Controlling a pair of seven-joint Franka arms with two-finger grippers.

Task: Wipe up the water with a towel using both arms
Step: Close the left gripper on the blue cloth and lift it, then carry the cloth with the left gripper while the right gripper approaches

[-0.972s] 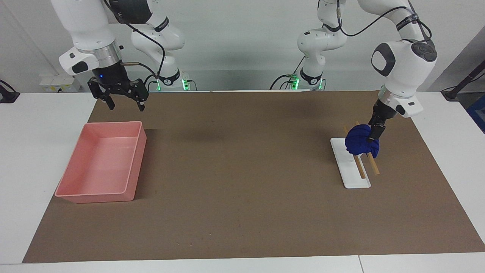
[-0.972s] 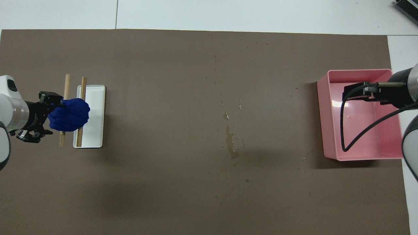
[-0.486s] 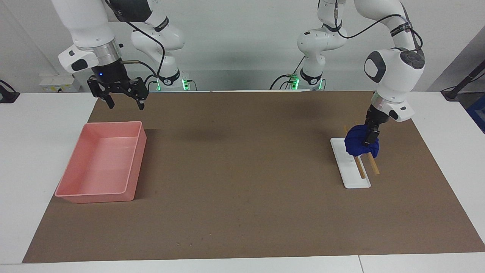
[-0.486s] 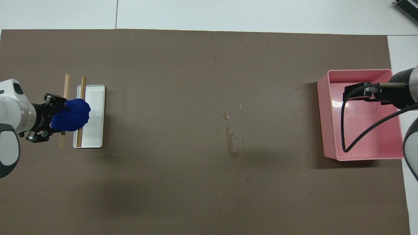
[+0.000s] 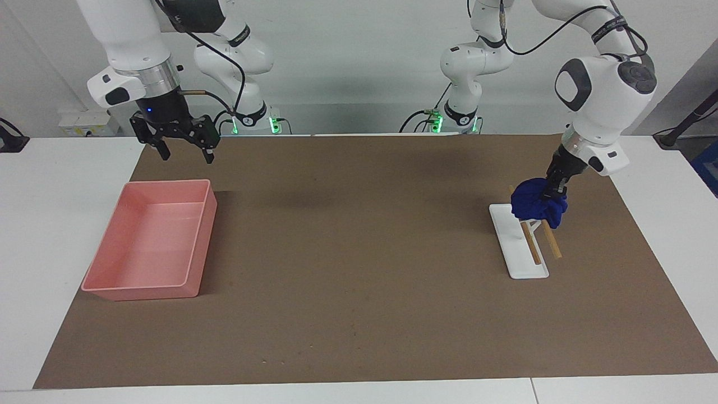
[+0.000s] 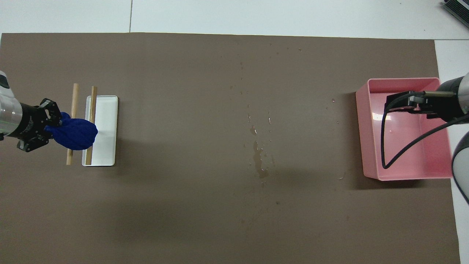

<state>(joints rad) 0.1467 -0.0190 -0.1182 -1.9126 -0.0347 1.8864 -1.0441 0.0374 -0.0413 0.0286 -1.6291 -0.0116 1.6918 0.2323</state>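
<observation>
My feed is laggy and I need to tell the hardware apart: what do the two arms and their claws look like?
Both arms are glossy white with dark grey joint caps. The right arm has a silver wrist ring, a small blue light beneath it and a black cable looping to its black claw. The left arm carries a black cable along its upper links and ends in a black claw. Green lights glow at both bases.

The left gripper's [image 5: 552, 191] fingertips are buried in the blue towel [image 5: 537, 203], so their meeting cannot be seen. The towel covers the middle of the two wooden sticks [image 6: 74, 101] and part of the white tray [image 6: 107, 135]. In the overhead view both arms are cut off by the side edges, and the right gripper [image 6: 403, 104] overlaps the pink tray [image 6: 405, 176].
</observation>
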